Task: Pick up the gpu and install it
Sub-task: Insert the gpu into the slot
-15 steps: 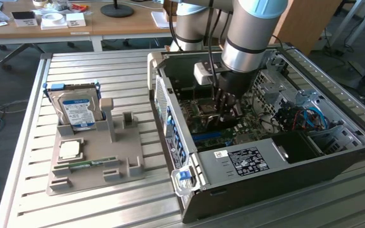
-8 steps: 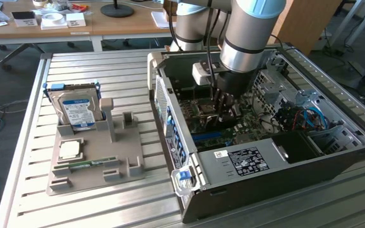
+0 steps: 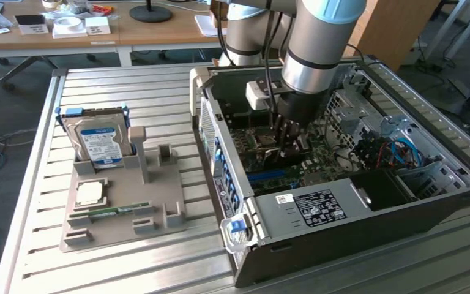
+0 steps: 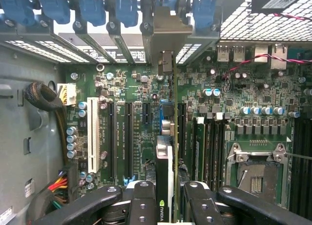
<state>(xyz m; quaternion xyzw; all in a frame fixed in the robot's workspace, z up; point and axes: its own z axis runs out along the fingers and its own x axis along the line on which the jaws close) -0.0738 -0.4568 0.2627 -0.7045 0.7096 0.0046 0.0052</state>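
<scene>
The gpu (image 4: pixel 165 161) stands on edge between my fingers, seen edge-on in the wrist view as a thin green board with a black face. Its metal bracket (image 4: pixel 168 25) reaches up to the row of rear slot covers. The card lines up over a blue slot on the motherboard (image 4: pixel 253 88); I cannot tell whether it is seated. My gripper (image 4: pixel 165 205) is shut on the gpu. In the exterior view the gripper (image 3: pixel 288 146) is lowered deep inside the open computer case (image 3: pixel 431 202), over the green board.
A power supply (image 3: pixel 313 205) fills the case's near end, with cables at the exterior view's right. On the slatted table, a grey holder (image 3: pixel 112 226) carries a hard drive (image 3: pixel 98 144), a CPU (image 3: pixel 90 193) and a RAM stick (image 3: pixel 117 211).
</scene>
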